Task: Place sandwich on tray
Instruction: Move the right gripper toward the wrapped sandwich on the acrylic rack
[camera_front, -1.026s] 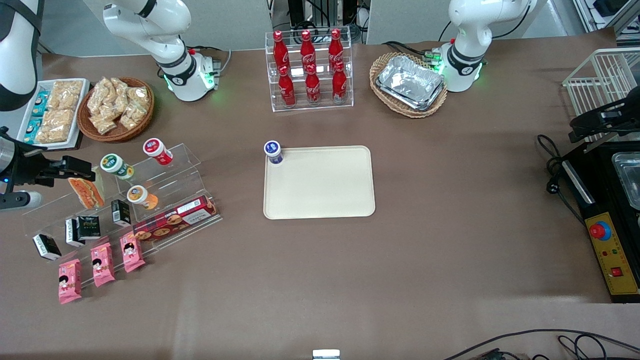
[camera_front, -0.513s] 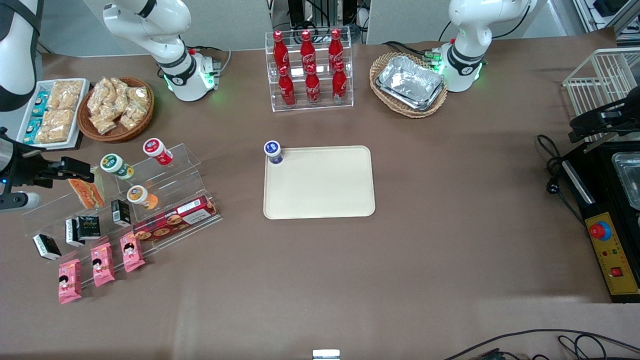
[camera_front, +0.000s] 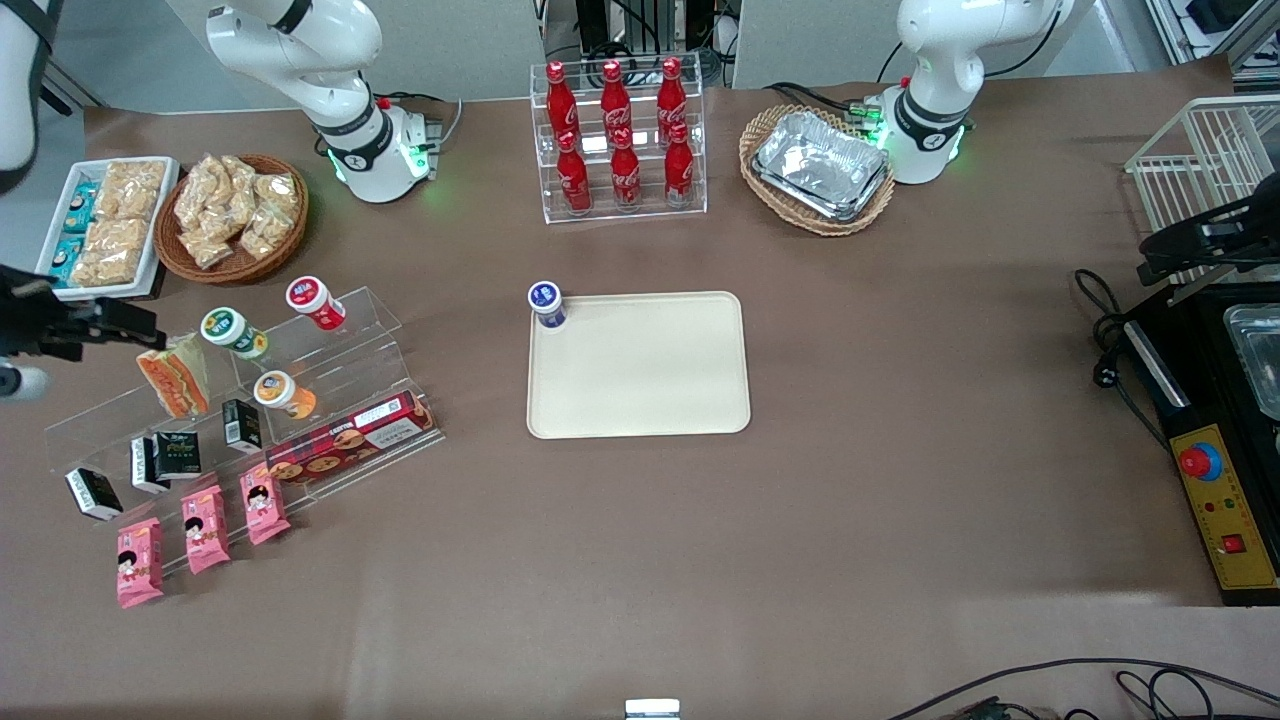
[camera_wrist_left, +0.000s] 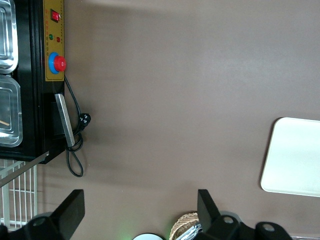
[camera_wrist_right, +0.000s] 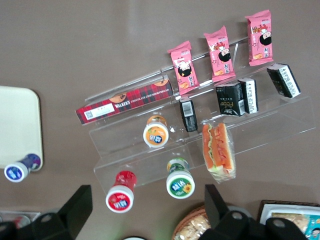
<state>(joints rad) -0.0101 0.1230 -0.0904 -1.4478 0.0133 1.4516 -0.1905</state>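
The gripper (camera_front: 135, 322) is held at the working arm's end of the bench, above the clear stepped rack (camera_front: 330, 370) and well above the sandwich (camera_front: 172, 378). In the right wrist view its two fingers (camera_wrist_right: 80, 202) are spread wide, and nothing is held between them. The sandwich (camera_wrist_right: 218, 151) is seen resting on an upper step of the rack, apart from both fingers. A green-capped cup (camera_wrist_right: 180, 182) stands just beside it on the same step, and a red-capped cup (camera_wrist_right: 120, 197) sits farther along that step. An orange-capped cup (camera_wrist_right: 156, 134) and black cartons (camera_wrist_right: 232, 98) are set on the step below. A red biscuit box (camera_front: 345, 438) and pink packets (camera_front: 205, 527) lie lower still, nearer the front camera. The tray (camera_front: 650, 370) lies flat near the middle of the bench, well apart from the rack. A blue-capped cup (camera_front: 546, 303) stands on one tray corner.
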